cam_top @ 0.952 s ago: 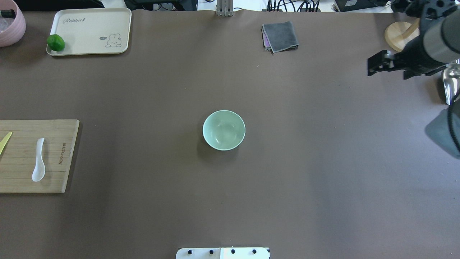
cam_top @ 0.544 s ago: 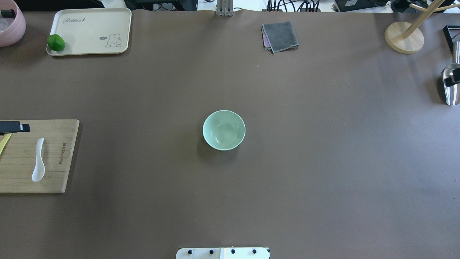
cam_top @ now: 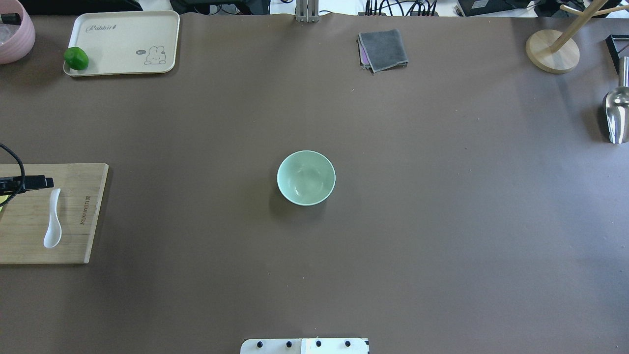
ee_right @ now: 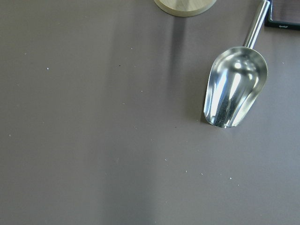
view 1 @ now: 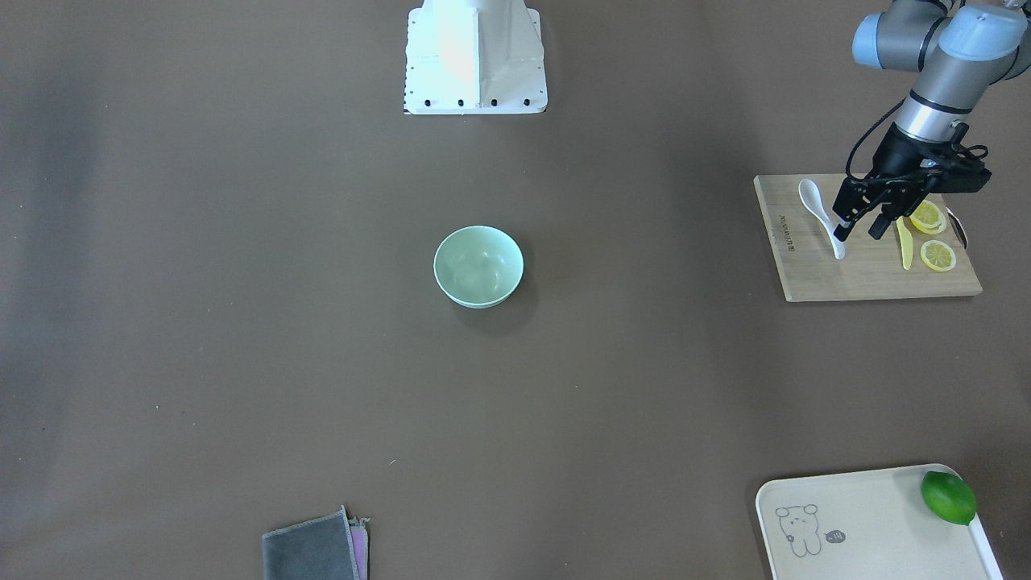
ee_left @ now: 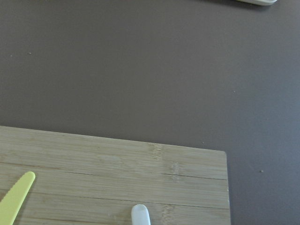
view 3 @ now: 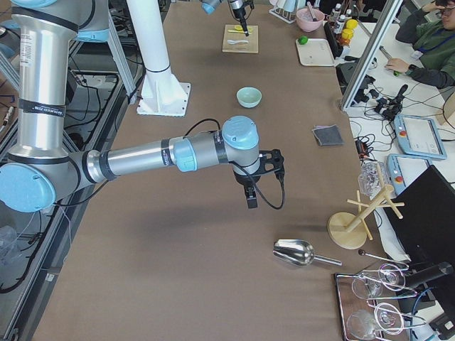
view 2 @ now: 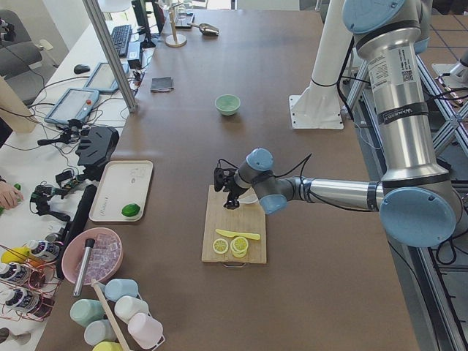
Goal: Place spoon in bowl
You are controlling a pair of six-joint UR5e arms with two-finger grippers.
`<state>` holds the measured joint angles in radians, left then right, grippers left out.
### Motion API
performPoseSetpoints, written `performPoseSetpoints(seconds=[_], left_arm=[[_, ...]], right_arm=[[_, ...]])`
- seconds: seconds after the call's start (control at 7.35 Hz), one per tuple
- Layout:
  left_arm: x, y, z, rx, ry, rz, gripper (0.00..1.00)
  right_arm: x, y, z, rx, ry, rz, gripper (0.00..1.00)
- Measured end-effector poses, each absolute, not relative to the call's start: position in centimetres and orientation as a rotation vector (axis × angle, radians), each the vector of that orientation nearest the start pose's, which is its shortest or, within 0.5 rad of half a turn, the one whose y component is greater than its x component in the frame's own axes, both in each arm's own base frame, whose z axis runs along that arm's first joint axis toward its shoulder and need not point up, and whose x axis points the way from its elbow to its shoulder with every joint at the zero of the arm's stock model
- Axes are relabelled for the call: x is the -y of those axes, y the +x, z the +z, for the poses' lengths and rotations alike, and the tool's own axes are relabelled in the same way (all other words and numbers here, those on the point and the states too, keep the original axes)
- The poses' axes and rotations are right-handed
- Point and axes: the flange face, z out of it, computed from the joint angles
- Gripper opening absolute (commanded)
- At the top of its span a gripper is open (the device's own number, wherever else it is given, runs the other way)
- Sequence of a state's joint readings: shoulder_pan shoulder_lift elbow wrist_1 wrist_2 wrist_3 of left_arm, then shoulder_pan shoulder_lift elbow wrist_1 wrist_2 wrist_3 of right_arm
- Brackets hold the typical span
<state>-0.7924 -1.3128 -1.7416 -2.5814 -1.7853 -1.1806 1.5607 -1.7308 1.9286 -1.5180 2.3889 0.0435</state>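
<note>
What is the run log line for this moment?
stage: pre-grasp | left tool: open, above spoon handle | spoon: on cutting board | bowl: empty | right tool: away, state unclear

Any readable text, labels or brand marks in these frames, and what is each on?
"Rabbit": printed on the cream tray.
Speech bubble by the tray's drawing: too small to read.
Engraved mark on the cutting board: too blurred to read.
Sticker on the left arm: too small to read.
</note>
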Motion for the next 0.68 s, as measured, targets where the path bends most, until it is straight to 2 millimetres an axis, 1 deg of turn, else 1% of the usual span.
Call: performPoseSetpoints(seconds=[0.14,0.27,0.41,0.54,0.68], left_arm=[[37.5,22.6,59.1,-0.865,0.350,-0.260,0.62],[37.2,23.3,59.4,-0.859,0.349,-0.249,0.61],[36.9,23.9,59.6,-0.856,0.345,-0.237,0.52],[36.5,24.4,59.7,-0.855,0.343,-0.226,0.17],[36.2,24.8,59.8,-0.851,0.343,-0.218,0.00]], right_arm=[[42.3,6.3,55.7,0.817,0.214,-0.080,1.00],[41.7,6.8,56.3,0.815,0.213,-0.082,1.00],[41.4,7.1,56.6,0.815,0.213,-0.080,1.00],[41.2,7.3,56.7,0.815,0.214,-0.075,1.00],[41.0,7.6,56.7,0.815,0.215,-0.069,1.00]])
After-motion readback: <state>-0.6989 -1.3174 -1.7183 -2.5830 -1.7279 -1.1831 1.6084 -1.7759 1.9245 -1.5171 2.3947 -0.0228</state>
